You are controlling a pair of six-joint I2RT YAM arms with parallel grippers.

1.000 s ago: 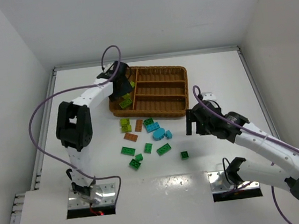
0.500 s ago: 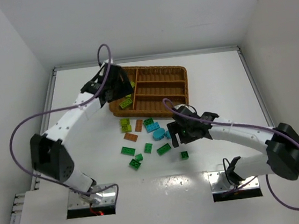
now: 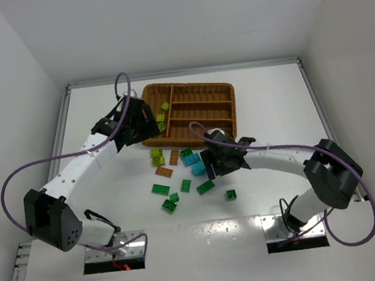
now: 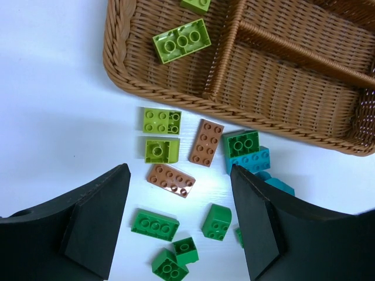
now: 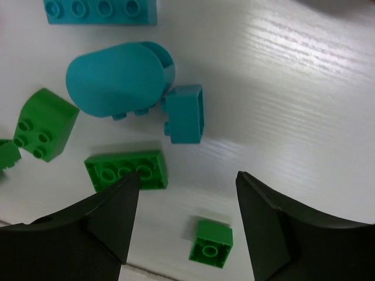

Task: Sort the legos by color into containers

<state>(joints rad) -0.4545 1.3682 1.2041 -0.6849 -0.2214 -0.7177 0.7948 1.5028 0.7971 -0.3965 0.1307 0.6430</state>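
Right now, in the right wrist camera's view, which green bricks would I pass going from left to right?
Green brick cut off at the left edge → four-stud green brick → long green brick → small green brick.

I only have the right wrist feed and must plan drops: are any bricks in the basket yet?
Observer: Yes, yellow-green bricks lie in the basket's tall end section.
Operator: Where is the left gripper?
Observer: The left gripper hangs open and empty above the table, just outside the basket's rim.
Operator: Any brown bricks out there?
Observer: Two brown bricks lie on the table beside that rim.
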